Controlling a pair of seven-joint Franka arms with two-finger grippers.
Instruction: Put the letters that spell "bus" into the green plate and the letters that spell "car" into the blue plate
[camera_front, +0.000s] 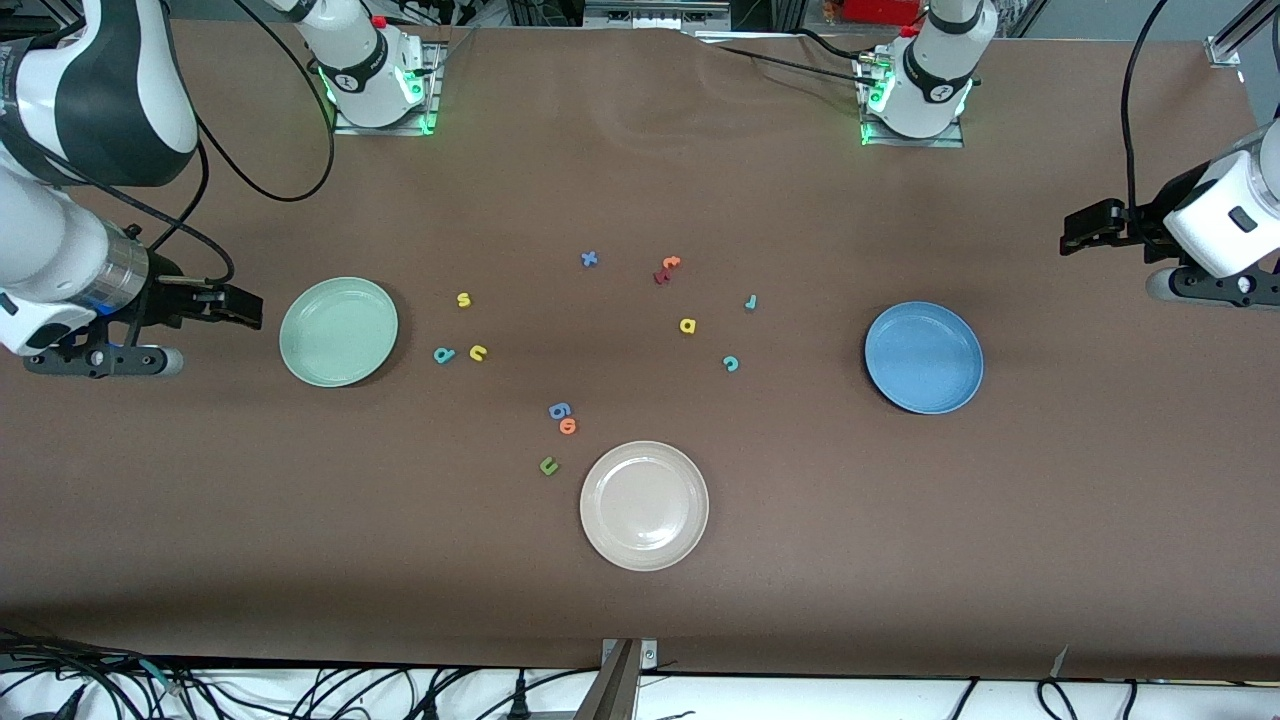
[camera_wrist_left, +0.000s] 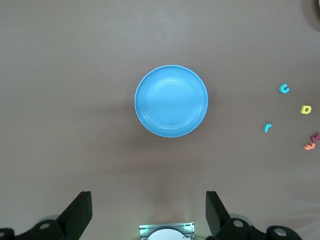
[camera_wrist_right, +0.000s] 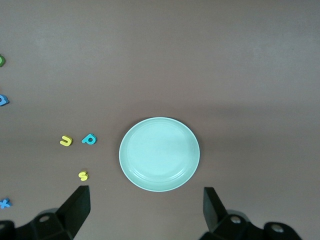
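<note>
Claws (camera_front: 235, 305) (camera_front: 1085, 228) agape; round glossy plates (camera_front: 338, 331) (camera_front: 923, 357).

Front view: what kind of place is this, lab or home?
Most likely a robotics lab bench. Two arms are bolted to a brown table, cables run loose along its edges, and the props are staged: foam letters scattered between a green plate, a blue plate and a white plate.

Bare table (camera_front: 1050, 500) surrounds the scattered letters (camera_front: 590, 340).
</note>
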